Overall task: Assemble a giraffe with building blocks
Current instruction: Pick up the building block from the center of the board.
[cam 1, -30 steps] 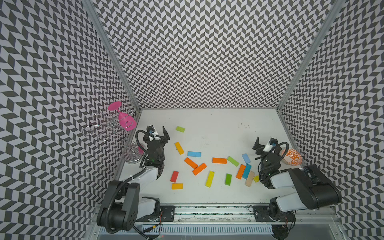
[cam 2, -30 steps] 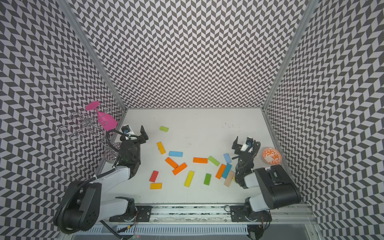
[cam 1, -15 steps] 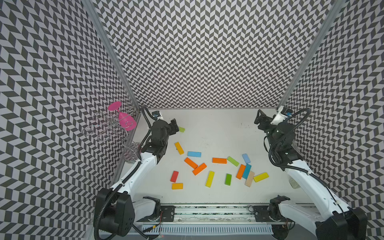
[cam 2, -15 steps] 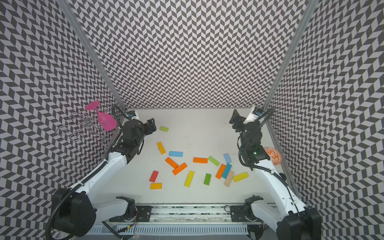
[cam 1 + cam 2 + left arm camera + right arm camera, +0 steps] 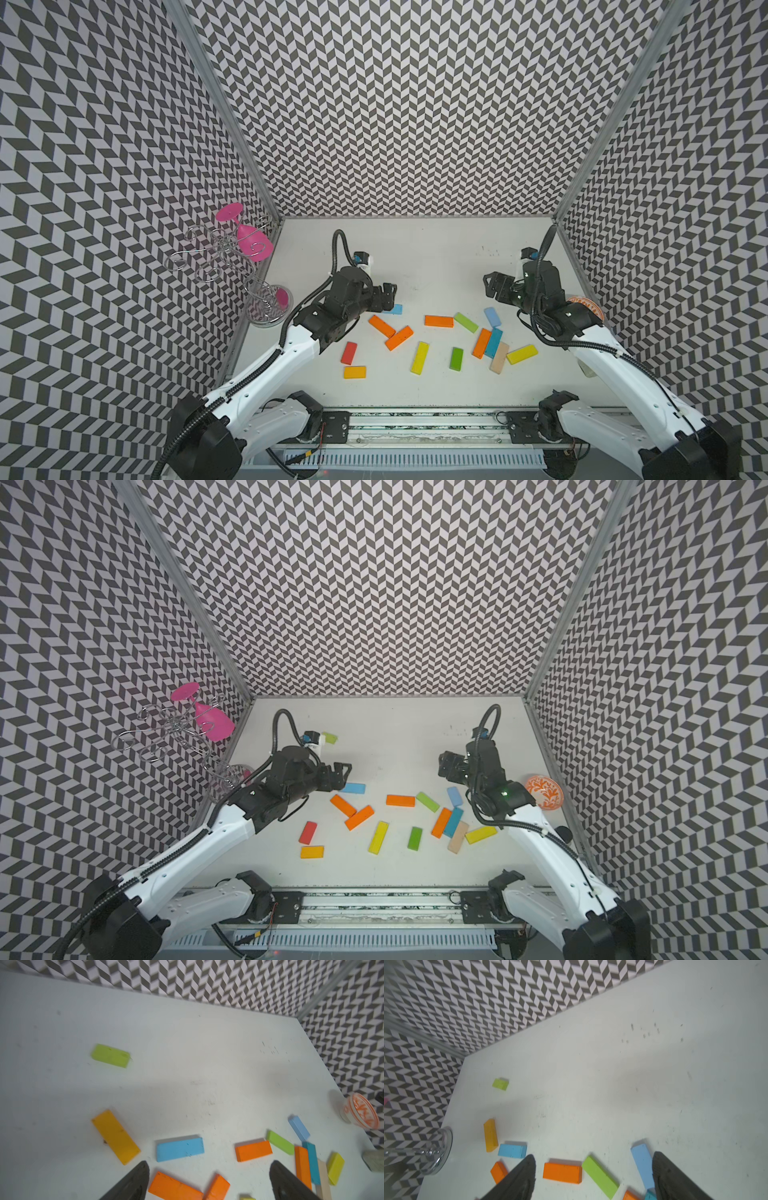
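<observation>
My left gripper (image 5: pixel 387 293) and right gripper (image 5: pixel 493 286) hang spread wide, empty; blocks (image 5: pixel 438 321) look light, rigid, slick-painted, so I'd pinch across the long sides

White scuffed table (image 5: pixel 436 257), coloured blocks (image 5: pixel 438 321) lying flat across its near half, one lime block (image 5: pixel 330 738) apart toward the back, orange-patterned bowl (image 5: pixel 542 796) by the right edge, wire rack (image 5: pixel 268 309) at the left edge
</observation>
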Robot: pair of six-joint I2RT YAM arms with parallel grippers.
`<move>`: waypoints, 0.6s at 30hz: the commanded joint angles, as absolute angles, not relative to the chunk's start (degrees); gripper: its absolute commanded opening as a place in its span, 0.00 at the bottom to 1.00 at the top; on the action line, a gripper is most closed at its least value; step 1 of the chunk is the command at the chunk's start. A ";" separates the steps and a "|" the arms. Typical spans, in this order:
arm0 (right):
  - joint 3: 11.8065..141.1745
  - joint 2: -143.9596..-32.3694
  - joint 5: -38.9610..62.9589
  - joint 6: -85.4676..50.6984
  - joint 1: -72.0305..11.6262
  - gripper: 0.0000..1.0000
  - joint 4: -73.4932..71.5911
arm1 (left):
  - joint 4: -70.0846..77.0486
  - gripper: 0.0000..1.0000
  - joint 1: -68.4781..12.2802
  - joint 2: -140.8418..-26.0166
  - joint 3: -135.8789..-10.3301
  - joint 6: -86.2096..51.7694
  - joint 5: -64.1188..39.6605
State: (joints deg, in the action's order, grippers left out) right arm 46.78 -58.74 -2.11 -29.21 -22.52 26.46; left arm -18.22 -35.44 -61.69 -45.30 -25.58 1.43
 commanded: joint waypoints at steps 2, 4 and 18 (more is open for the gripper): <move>45.09 -60.91 -1.91 -33.82 -32.33 0.84 32.58 | -20.63 0.89 -40.86 -59.62 -41.98 -30.38 0.32; 43.95 -61.59 -3.12 -37.12 -36.73 0.83 33.15 | -21.28 0.90 -41.31 -57.54 -40.28 -31.89 0.77; 39.37 -71.77 -9.45 -64.57 -57.48 0.76 32.71 | -26.91 0.94 -41.22 -47.11 -38.60 -33.86 6.03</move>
State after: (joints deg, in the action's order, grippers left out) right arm 39.16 -70.70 -5.82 -56.10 -55.92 32.97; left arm -24.40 -41.23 -47.11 -37.82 -33.26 3.79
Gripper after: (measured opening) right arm 0.765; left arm 0.935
